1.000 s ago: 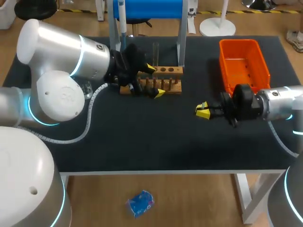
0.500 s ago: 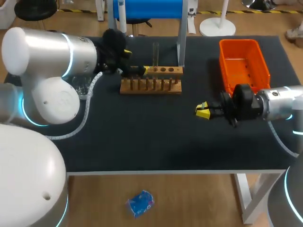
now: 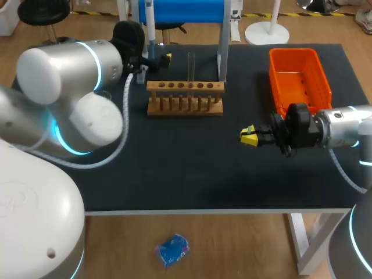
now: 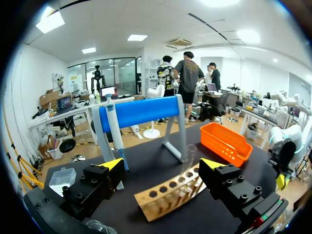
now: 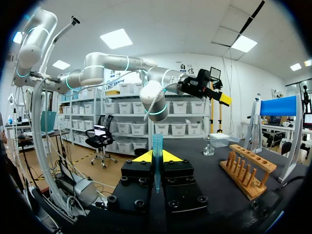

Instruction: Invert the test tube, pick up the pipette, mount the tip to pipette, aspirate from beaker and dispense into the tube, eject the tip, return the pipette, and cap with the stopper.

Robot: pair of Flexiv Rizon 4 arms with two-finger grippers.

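A glass test tube point(image 3: 191, 65) stands upright in the wooden rack point(image 3: 185, 97); the left wrist view shows the tube point(image 4: 190, 157) just ahead of the open fingers, in the rack point(image 4: 168, 195). The white and blue pipette point(image 3: 150, 23) hangs on the blue-topped stand point(image 3: 180, 10) behind the rack. My left gripper point(image 3: 158, 58) is open, raised beside the pipette point(image 4: 113, 127) and holding nothing. My right gripper point(image 3: 249, 136) hovers over the table right of the rack, shut on a blue pipette tip point(image 5: 157, 158) that stands up between its fingers. A glass beaker point(image 5: 208, 146) sits left of the rack point(image 5: 246, 170).
An orange bin point(image 3: 299, 78) stands at the back right, close behind my right arm. A clear plastic box point(image 4: 62, 179) lies at the table's left end. My left arm's elbow point(image 3: 87, 110) covers the left part of the table.
My left gripper has drawn back from the rack and risen toward the pipette stand, still open. The right arm and its tip have not moved.
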